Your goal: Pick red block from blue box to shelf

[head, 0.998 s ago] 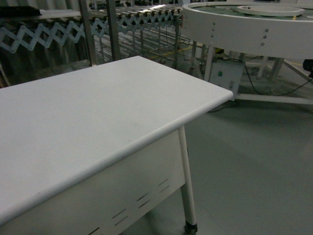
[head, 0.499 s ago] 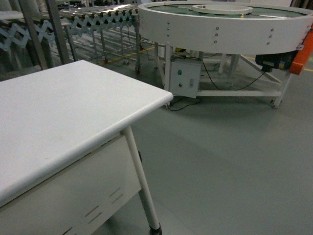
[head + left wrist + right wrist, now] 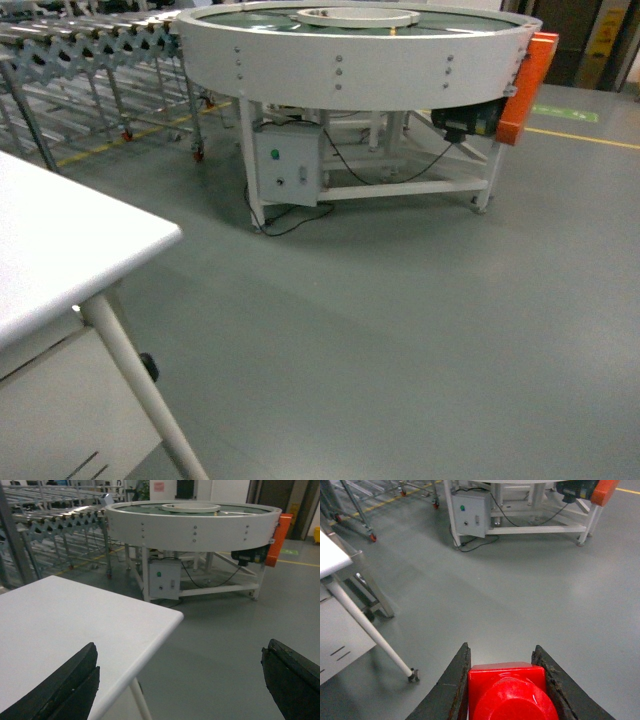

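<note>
Right gripper (image 3: 502, 690) fingers are clamping the red block (image 3: 509, 690) btwn them; left gripper (image 3: 180, 680) is gaping, empty. Pick done; shelf, blue box not in view, placing remains.

One red block (image 3: 512, 692), one white table (image 3: 60, 250), one round conveyor (image 3: 350, 55), one control box (image 3: 288, 165)

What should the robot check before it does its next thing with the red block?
1. Red block held between the right gripper fingers: ok.
2. Left gripper open and holding nothing: ok.
3. Shelf in sight to aim for: not ok, no view shows it for sure.
4. Blue box in sight: not ok, but the block is already out.
5. Grey floor ahead free of things: ok, as far as the head view shows.
6. White table corner close on the left: cannot tell the gap.
</note>
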Robot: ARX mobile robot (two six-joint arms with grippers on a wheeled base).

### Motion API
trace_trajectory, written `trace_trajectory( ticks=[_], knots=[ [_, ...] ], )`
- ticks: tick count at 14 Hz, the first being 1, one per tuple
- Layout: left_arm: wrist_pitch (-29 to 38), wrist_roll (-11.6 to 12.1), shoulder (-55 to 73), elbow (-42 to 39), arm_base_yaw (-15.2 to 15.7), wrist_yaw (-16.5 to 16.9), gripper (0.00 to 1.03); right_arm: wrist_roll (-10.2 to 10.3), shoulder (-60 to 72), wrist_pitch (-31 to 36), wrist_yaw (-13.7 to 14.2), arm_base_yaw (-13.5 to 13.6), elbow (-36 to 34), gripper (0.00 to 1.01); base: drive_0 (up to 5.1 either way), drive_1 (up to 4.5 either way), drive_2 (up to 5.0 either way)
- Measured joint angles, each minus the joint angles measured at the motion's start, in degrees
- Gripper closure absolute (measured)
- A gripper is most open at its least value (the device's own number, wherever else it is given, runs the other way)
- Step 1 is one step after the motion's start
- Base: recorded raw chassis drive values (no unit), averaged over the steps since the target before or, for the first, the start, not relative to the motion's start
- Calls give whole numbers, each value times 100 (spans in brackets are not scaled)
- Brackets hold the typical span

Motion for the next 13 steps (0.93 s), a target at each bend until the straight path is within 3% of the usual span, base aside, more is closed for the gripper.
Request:
trace_trajectory(
  ticks=[13],
  knots=[
    [-11, 0, 0, 0, 0, 0, 5, 0, -2, 11, 0, 0, -2, 73, 0, 0, 0]
  ],
)
